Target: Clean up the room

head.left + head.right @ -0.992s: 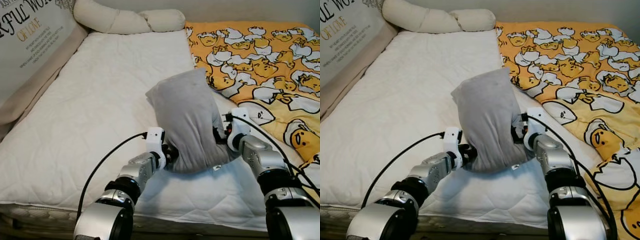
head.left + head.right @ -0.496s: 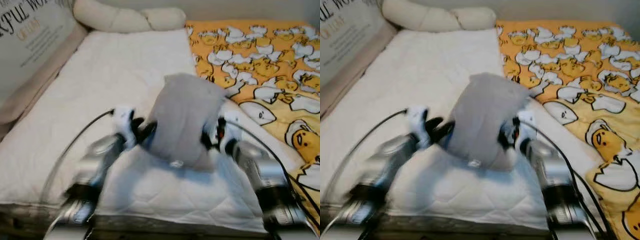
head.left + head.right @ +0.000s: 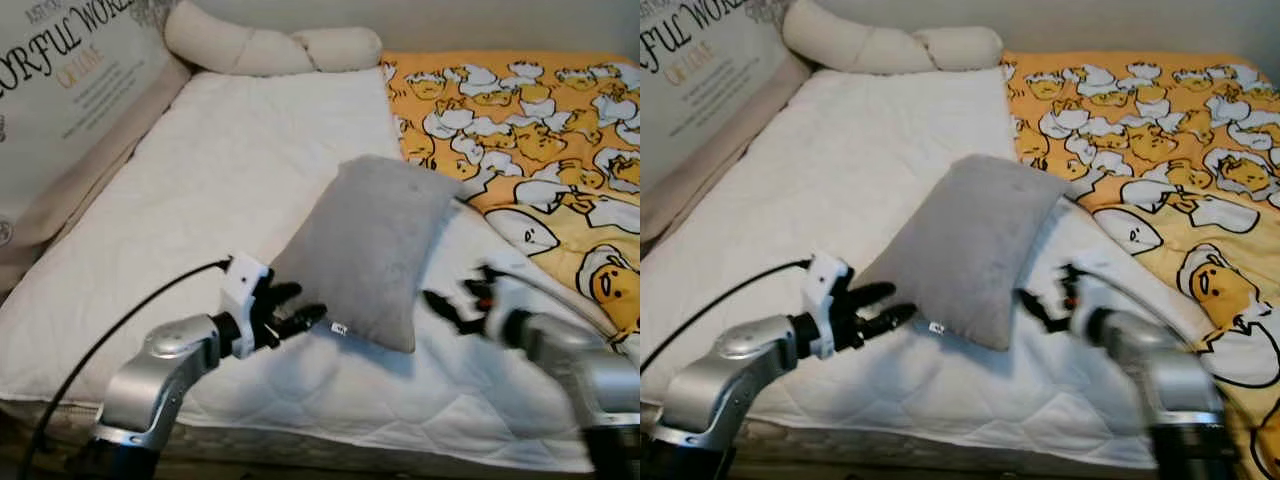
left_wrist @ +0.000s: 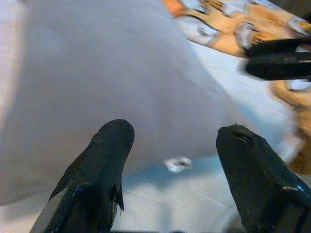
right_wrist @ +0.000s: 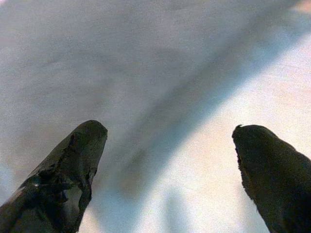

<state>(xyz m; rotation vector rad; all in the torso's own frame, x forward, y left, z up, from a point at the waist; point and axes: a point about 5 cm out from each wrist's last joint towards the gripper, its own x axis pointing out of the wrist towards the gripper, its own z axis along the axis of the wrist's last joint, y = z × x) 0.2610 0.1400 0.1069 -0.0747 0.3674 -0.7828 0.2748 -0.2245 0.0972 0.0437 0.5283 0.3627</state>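
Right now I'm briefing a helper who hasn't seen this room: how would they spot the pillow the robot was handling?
Look at the bed's white quilted mattress, beside the yellow cartoon-print blanket. Near the front edge, between the left gripper and right gripper, lies a grey pillow. It is plain grey, unlike the cream bolster at the head.

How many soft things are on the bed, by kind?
Grey pillow: 1
Cream knotted bolster: 1
Yellow cartoon blanket: 1
Printed cushion along the robot's left side: 1
Total: 4
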